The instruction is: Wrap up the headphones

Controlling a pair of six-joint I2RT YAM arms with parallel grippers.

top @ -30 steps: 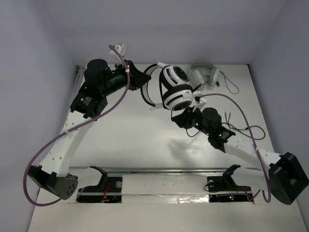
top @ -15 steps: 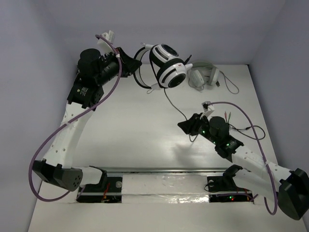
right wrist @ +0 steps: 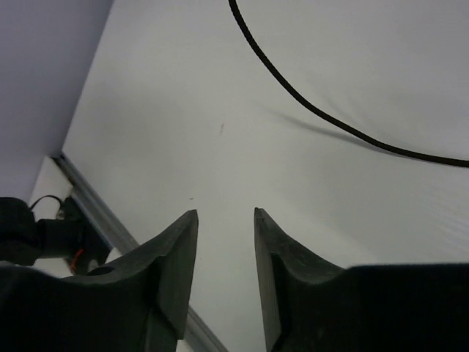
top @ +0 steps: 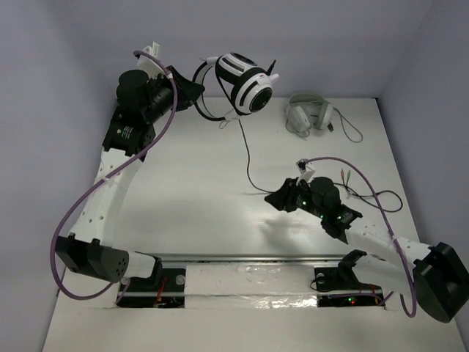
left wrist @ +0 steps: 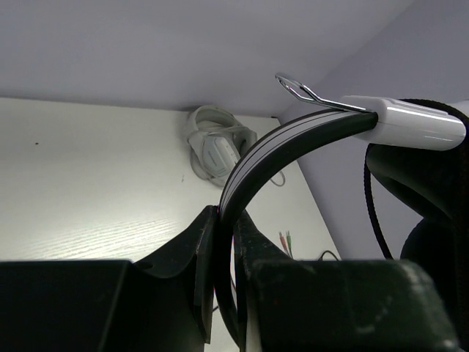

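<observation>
The headphones [top: 245, 81], with white-and-black ear cups and a thin black headband, hang in the air at the back of the table. My left gripper [top: 196, 92] is shut on the headband [left wrist: 271, 143], which passes between its fingers [left wrist: 209, 235] in the left wrist view. The thin black cable [top: 244, 150] drops from the ear cups to the table near my right gripper [top: 272, 199]. The right gripper [right wrist: 226, 213] is open and empty, low over the table. The cable [right wrist: 308, 106] runs across the table ahead of its fingertips, apart from them.
Pale grey headphones [top: 311, 114] with a grey cable lie at the back right and also show in the left wrist view [left wrist: 216, 150]. More black cable with red and green plugs [top: 344, 174] lies on the right. A metal rail [top: 249, 258] runs along the near edge.
My left gripper has moved the headphones to the back left. My right gripper has drawn away from the ear cups, toward the near side. The cable now hangs in a slack curve.
</observation>
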